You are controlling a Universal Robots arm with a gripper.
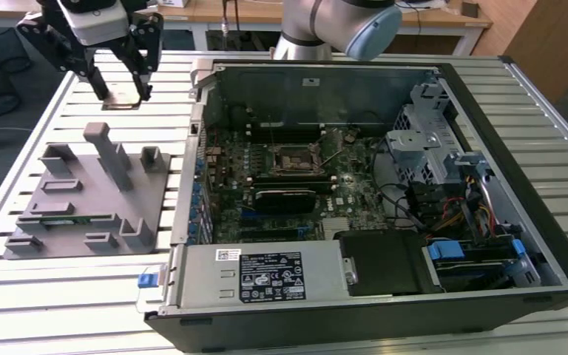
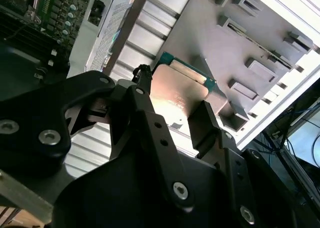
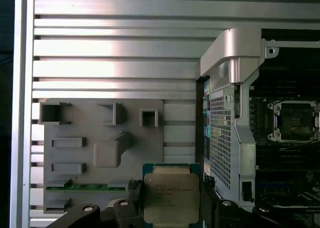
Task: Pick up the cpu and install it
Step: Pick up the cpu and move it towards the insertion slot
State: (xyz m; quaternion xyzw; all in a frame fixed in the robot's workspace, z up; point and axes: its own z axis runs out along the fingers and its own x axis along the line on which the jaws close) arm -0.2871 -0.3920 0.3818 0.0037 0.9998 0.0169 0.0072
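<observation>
The cpu (image 1: 123,97) is a flat square chip with a silver top and a green rim. My gripper (image 1: 123,94) is shut on it, one finger on each side, well above the slatted table at the exterior view's far left. In the first wrist view the cpu (image 3: 170,193) hangs level between the black fingers (image 3: 133,204), over the edge of the grey fixture plate (image 3: 100,118). In the second wrist view the cpu (image 2: 175,93) shows from below. The empty socket (image 1: 291,159) sits on the motherboard inside the open case, to the exterior view's right of the gripper.
The grey fixture plate (image 1: 77,200) carries upright posts and a green memory stick (image 1: 67,219). The open computer case (image 1: 521,185) has tall metal walls, a drive cage and cables. A silver-grey power supply (image 1: 387,259) lies at its front. The arm's base (image 1: 339,26) stands behind the case.
</observation>
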